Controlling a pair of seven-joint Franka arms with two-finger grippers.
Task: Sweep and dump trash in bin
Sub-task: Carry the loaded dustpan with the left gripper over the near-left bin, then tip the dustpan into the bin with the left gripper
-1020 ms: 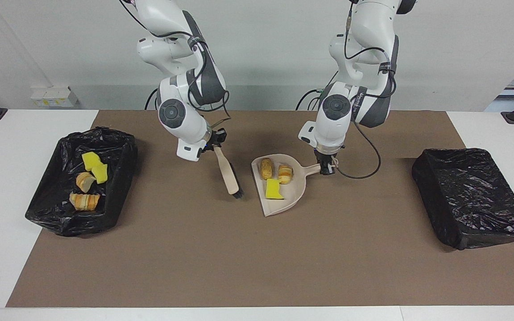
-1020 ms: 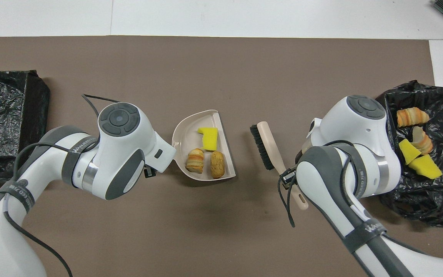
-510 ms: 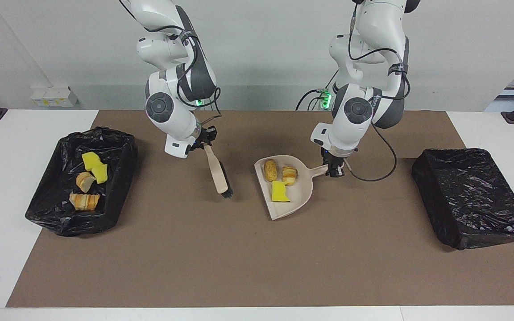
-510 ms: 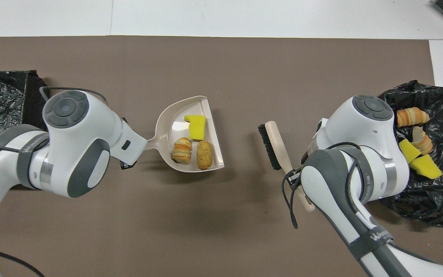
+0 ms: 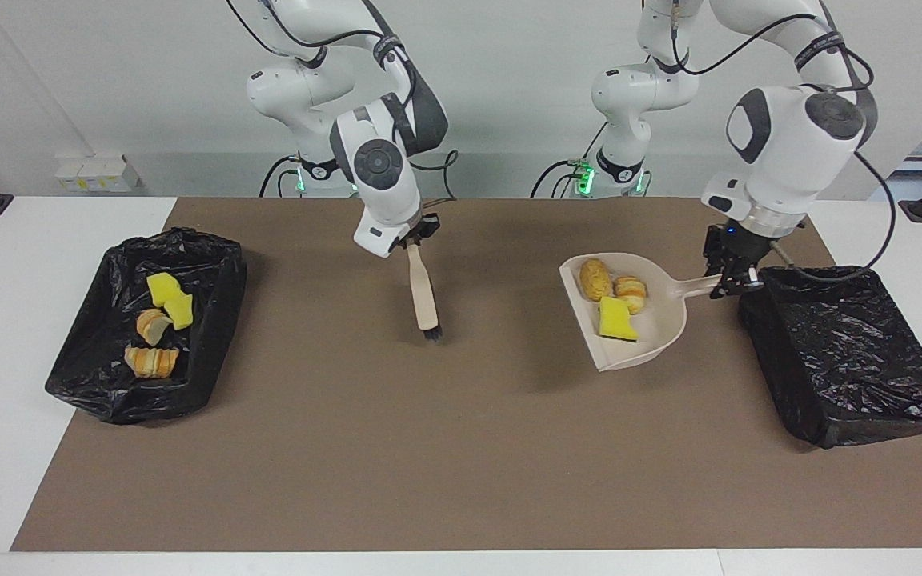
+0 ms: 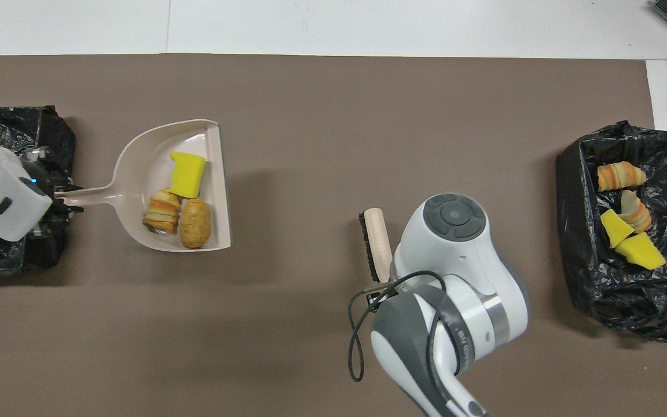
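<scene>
Left gripper, jaws clamped on dustpan, carried it toward empty bin; right gripper holds brush.

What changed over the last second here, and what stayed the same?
The left gripper, shut on the dustpan handle, carried it with its three trash pieces toward the empty bin at the left arm's end. The right gripper swung the brush toward the table's middle. Both grips held; the four pieces in the other bin stayed put.

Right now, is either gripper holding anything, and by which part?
Both are. The left gripper holds the dustpan by the end of its handle. The right gripper holds the brush by its handle end, bristles hanging down.
</scene>
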